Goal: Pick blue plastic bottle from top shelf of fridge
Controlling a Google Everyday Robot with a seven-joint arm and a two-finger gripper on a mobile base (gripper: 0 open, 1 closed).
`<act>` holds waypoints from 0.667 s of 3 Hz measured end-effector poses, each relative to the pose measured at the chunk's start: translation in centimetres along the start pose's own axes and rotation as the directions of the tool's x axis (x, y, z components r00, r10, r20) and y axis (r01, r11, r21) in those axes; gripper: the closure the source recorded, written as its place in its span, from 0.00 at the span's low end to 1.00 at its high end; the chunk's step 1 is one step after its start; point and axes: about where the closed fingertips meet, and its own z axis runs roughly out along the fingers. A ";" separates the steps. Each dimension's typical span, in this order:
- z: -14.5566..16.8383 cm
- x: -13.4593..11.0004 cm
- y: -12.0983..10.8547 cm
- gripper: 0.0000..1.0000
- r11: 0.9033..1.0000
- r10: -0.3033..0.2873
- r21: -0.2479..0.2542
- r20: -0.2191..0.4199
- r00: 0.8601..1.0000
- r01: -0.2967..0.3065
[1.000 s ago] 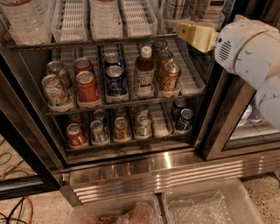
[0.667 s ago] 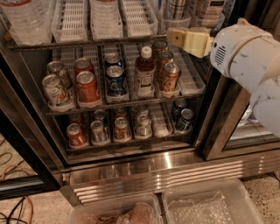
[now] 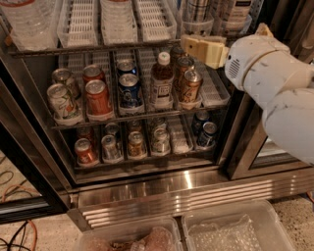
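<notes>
The fridge (image 3: 147, 188) stands open in front of me, with wire racks and a steel base grille. The top shelf (image 3: 117, 24) holds white slotted lane dividers and clear trays. My gripper (image 3: 189, 47), cream-coloured on a white arm (image 3: 265, 73), sits at the front edge of the top shelf on the right, just above the middle rack's cans. A can (image 3: 196, 10) and a pale labelled container (image 3: 235, 10) stand behind it, cut off by the frame's top. I cannot tell whether that container is the blue plastic bottle.
Clear ribbed water bottles (image 3: 29, 22) stand at the top left. The middle rack holds soda cans (image 3: 98, 95) and a brown-drink bottle with a white cap (image 3: 162, 81). The lower rack (image 3: 147, 144) holds more cans. Two clear bins (image 3: 230, 230) sit on the floor below.
My gripper and arm have moved left along the front of the top shelf. Nothing on the shelves has moved.
</notes>
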 end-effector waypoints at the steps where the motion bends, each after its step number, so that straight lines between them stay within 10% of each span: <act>1: 1.4 0.4 0.6 0.01 1.000 0.000 0.026 0.053 0.999 -0.002; 2: 3.2 0.6 1.2 0.03 0.997 -0.004 0.071 0.098 0.995 -0.003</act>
